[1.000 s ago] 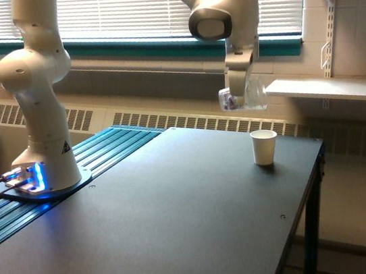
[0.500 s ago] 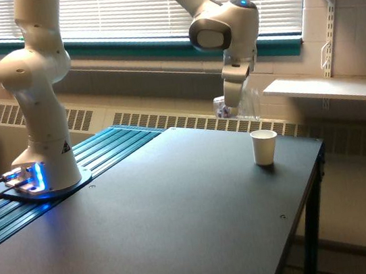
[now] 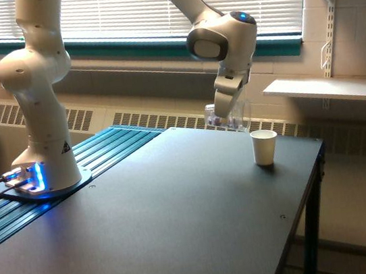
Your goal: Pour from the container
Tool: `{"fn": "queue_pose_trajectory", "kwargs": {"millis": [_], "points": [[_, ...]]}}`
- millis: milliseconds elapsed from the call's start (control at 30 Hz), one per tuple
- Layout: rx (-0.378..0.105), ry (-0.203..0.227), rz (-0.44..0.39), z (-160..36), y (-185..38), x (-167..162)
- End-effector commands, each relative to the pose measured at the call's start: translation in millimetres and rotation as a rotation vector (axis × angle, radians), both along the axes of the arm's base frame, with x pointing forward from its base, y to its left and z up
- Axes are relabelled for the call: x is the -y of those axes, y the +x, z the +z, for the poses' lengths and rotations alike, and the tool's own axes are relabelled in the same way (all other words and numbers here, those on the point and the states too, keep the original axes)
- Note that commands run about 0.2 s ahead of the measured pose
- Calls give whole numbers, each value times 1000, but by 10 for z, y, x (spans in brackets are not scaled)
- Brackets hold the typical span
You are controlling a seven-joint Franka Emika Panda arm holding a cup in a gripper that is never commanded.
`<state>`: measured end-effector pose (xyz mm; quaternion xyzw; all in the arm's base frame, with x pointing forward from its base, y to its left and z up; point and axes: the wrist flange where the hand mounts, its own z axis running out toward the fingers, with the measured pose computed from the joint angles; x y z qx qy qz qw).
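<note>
The container, a small clear plastic cup [image 3: 229,117] with pinkish bits showing through its wall, hangs tilted in the air above the dark table's far side. My gripper [image 3: 223,112] is shut on it, reaching down from the white arm. A white paper cup [image 3: 264,147] stands upright on the table [image 3: 148,230], just to the exterior view's right of the container and lower. The container's mouth points toward the paper cup but sits apart from it.
The arm's white base [image 3: 39,130] stands on a blue-lit plate at the exterior view's left. The table's right edge [image 3: 309,208] drops off near the paper cup. A white shelf [image 3: 326,89] and a radiator lie behind, under blinds.
The gripper with the container has come down and moved to the exterior view's left, and the cup has tilted more. The paper cup has stayed put.
</note>
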<state>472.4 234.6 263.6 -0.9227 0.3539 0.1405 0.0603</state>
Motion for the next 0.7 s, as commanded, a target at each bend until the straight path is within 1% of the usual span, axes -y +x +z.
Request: {"fn": "queue_pose_trajectory", "kwargs": {"millis": [33, 167, 400, 500, 700], "points": [[-15, 9, -17, 69, -29, -75], [-6, 2, -10, 115, 3, -130], [2, 8, -32, 129, 81, -121], [0, 0, -38, 126, 105, -144], [-18, 1, -54, 63, 163, -192]]}}
